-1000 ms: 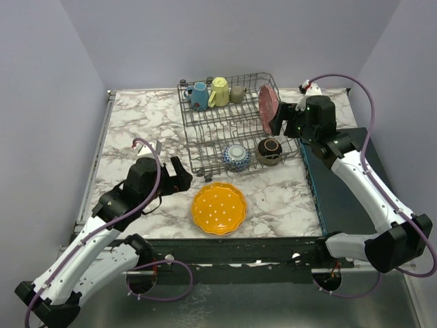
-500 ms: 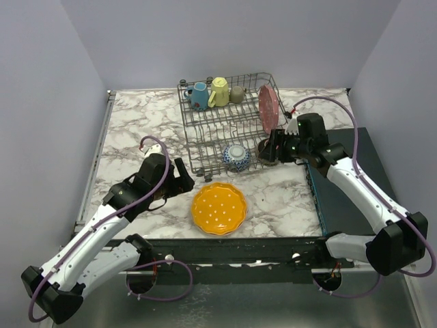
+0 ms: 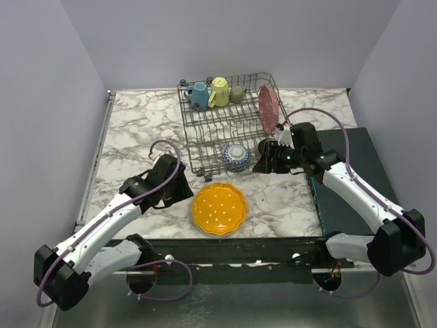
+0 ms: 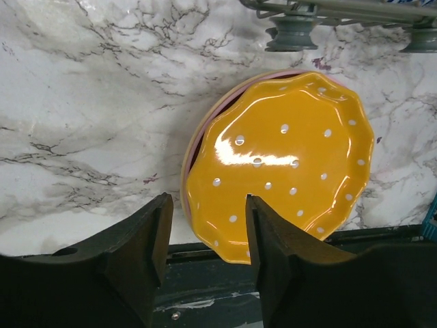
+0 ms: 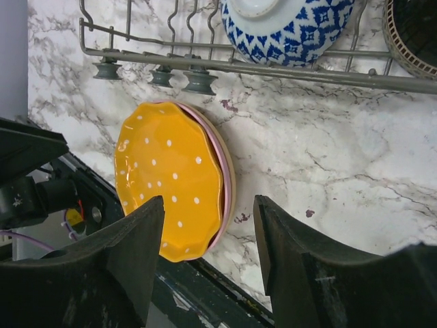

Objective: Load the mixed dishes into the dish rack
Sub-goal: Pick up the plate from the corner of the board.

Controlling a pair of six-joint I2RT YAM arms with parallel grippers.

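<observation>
The scalloped orange-yellow plate [image 3: 218, 208] with white dots lies on the marble in front of the dish rack [image 3: 205, 130], stacked on a pink plate [image 5: 226, 171]. My left gripper [image 3: 184, 188] is low at the stack's left edge. In the left wrist view its open jaws [image 4: 205, 205] frame the orange rim [image 4: 280, 160]; I cannot tell if they touch it. My right gripper [image 3: 263, 164] hovers open by the rack's front right corner, looking down on the stack [image 5: 171, 181]. The rack holds three mugs [image 3: 218, 91], a reddish upright plate [image 3: 268, 108], a blue-white bowl [image 3: 237, 156] and a dark brown bowl [image 3: 272, 146].
A dark flat box [image 3: 345, 191] lies along the table's right side under my right arm. The table's black front rail [image 3: 232, 244] runs just below the plate stack. The rack's front wire and feet [image 5: 273, 67] are close above the stack.
My left gripper has slid right up to the plate stack and its jaws have narrowed. My right arm has come down from the reddish plate to the rack's front corner, jaws narrowing too.
</observation>
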